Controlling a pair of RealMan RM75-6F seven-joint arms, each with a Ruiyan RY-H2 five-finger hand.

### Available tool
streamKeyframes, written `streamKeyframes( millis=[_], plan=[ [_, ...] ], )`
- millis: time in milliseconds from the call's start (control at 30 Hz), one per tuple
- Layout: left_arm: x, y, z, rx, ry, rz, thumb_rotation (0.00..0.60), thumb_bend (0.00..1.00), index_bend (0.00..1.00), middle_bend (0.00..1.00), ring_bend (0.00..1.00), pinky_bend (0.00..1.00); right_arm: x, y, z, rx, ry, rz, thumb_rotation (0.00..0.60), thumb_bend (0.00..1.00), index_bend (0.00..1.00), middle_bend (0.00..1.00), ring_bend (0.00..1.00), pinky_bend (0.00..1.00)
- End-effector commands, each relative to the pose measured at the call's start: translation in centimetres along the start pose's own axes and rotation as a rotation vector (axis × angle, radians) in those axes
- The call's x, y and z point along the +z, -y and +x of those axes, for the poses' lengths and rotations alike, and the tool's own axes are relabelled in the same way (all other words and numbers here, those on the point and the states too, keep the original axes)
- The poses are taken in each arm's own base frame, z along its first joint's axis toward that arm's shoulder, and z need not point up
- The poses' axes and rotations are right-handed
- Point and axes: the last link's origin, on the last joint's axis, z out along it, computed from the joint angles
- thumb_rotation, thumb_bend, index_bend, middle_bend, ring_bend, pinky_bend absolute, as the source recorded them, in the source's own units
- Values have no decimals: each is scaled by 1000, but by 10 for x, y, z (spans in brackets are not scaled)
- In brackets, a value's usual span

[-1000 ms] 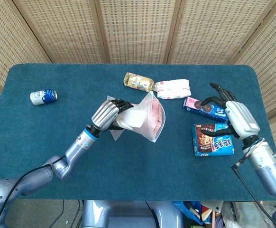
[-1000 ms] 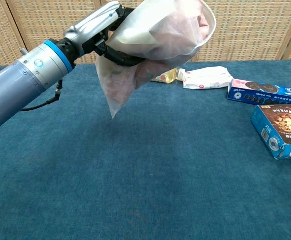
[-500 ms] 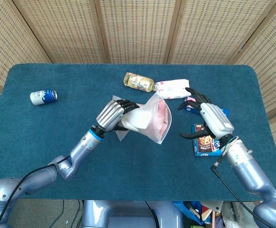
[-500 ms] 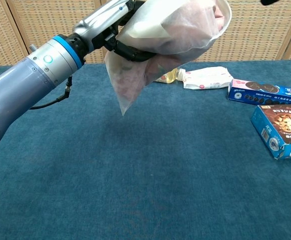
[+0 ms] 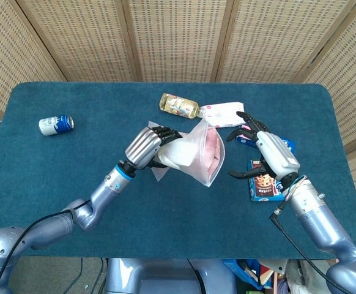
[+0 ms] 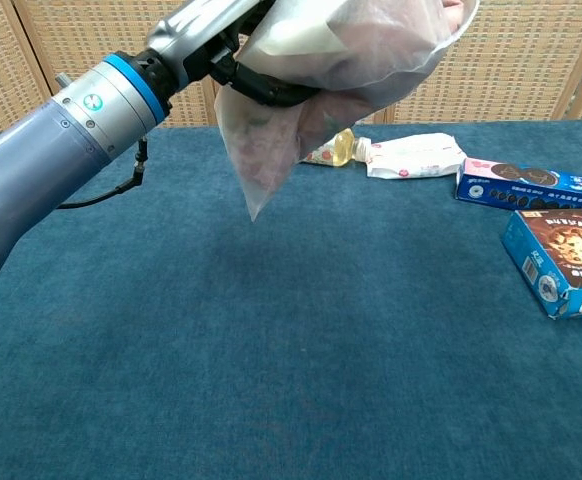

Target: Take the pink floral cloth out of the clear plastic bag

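Observation:
My left hand (image 5: 148, 146) grips the clear plastic bag (image 5: 193, 156) and holds it up off the table, its mouth turned to the right. The pink floral cloth (image 5: 212, 150) shows inside, near the mouth. In the chest view the left hand (image 6: 221, 40) and the bag (image 6: 351, 60) fill the top, with the bag's closed corner hanging down. My right hand (image 5: 265, 153) hovers just right of the bag's mouth with its fingers spread and holds nothing. It does not show in the chest view.
A blue can (image 5: 56, 125) lies at the far left. A yellow bottle (image 5: 179, 105) and a white pouch (image 5: 225, 114) lie behind the bag. Two blue cookie boxes (image 6: 531, 180) (image 6: 561, 255) sit at the right, under my right arm.
My right hand has swung in from the cookie boxes to just beside the bag's mouth. The left hand has lifted the bag a little higher and to the right.

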Motion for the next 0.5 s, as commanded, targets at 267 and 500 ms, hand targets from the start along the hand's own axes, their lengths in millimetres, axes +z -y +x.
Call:
streamKeyframes(
  millis=[267, 500],
  plan=[
    [4, -7, -7, -13, 2, -6, 600, 315, 420, 481, 445, 552, -1, 8, -2, 31, 23, 18, 600, 140, 358, 31, 0, 0],
    [8, -12, -8, -20, -4, -11, 600, 315, 420, 481, 445, 552, 0, 11, -5, 25, 38, 32, 600, 140, 358, 28, 0, 0]
  ],
)
